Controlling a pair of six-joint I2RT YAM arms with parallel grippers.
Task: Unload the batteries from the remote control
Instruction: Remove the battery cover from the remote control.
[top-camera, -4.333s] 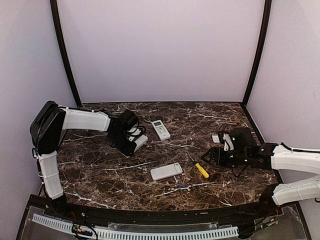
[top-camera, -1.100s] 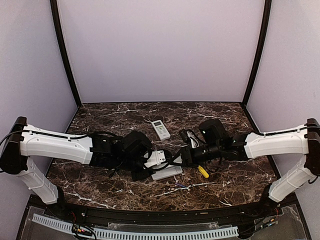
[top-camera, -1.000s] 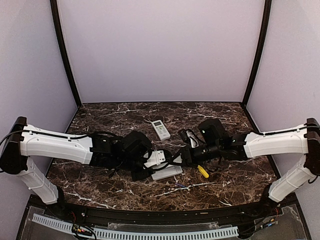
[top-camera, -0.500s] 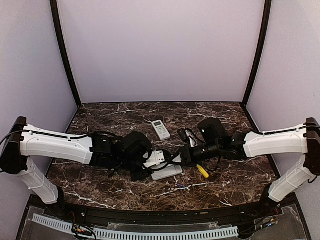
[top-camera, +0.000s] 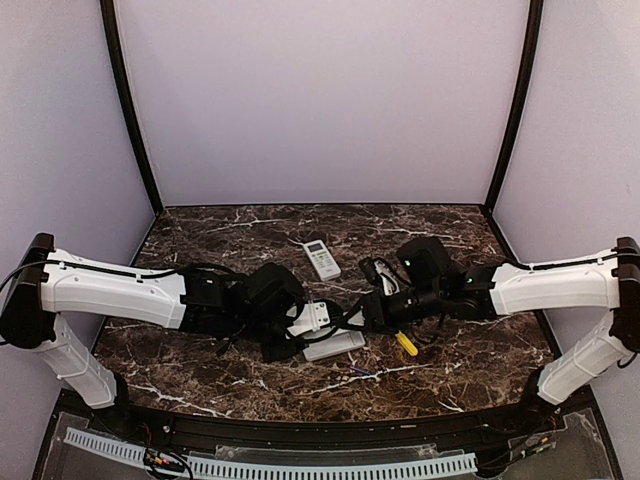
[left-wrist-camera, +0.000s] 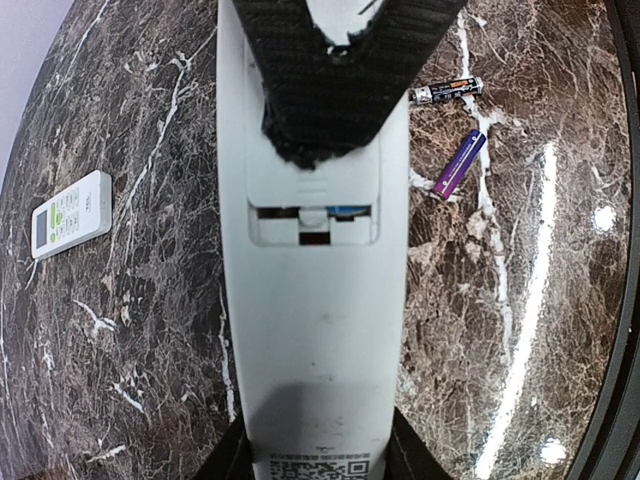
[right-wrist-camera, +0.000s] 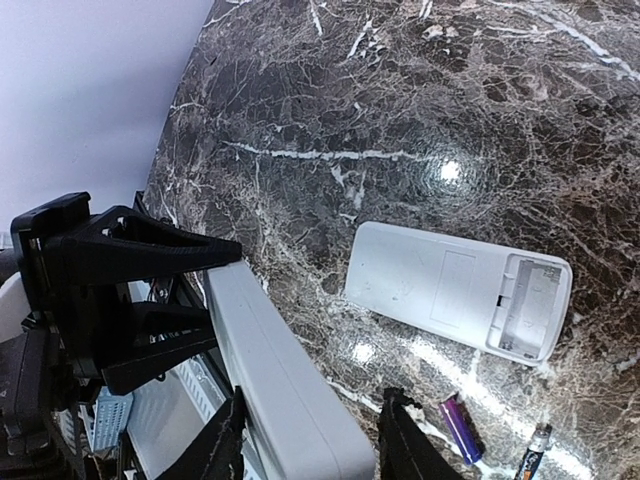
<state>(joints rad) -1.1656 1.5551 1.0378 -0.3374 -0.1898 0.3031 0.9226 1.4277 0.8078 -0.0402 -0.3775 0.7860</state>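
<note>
The left gripper is clamped part-way closed on one end of the held remote, which it carries back-side up above the marble table. The right gripper straddles the other end of the held remote, one finger on each side. The pictures do not show whether those fingers press it or only flank it. In the left wrist view its black fingers lie over the back of the held remote, just beyond the battery bay. A narrow slot stands open there, with a sliver of blue inside (too little to say what it is).

Two batteries lie loose on the table beside the held remote, toward the table's near edge. The orange-and-black battery and the purple battery lie close together but apart.

The empty remote lies on the table just in front of and below the held remote. It is back-side up, and its uncovered bay has nothing in it. The yellow-handled screwdriver lies to the right of the held remote, under the right arm's wrist. The face-up remote lies behind the held remote, well apart from it, toward the back wall.
</note>
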